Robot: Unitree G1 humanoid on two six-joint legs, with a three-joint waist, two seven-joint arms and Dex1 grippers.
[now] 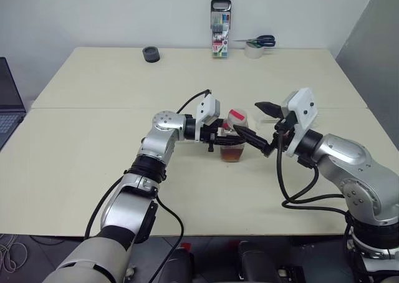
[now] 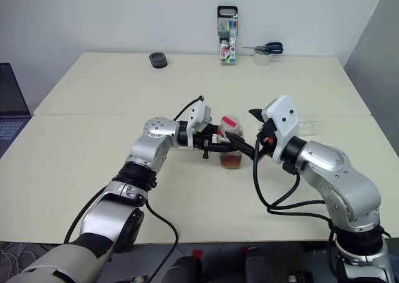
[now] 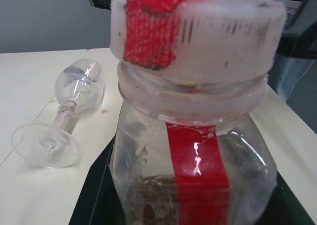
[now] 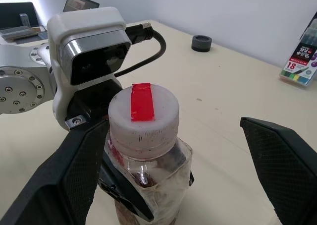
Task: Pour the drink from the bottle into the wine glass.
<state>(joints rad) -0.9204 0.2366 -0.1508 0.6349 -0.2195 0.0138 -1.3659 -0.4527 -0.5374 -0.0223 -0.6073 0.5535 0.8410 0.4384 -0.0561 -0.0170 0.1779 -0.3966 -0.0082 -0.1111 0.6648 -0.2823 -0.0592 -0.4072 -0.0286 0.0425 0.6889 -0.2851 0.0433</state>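
Reaching level across the table (image 1: 93, 171), the left gripper (image 1: 225, 141) is clenched on the capped bottle (image 1: 235, 135), standing upright with its drink (image 1: 233, 153). The right gripper (image 1: 259, 127), fingers spread, flanks the cap (image 4: 143, 117). The wine glass (image 3: 62, 123) lies toppled beyond the bottle.

Pale cream worktop (image 1: 93, 139), formed of two slabs meeting at a seam running left to right, set against a plain white wall (image 1: 112, 15). A grey panel (image 1: 374, 27) stands at far right; floor (image 1: 19, 249) shows near left.
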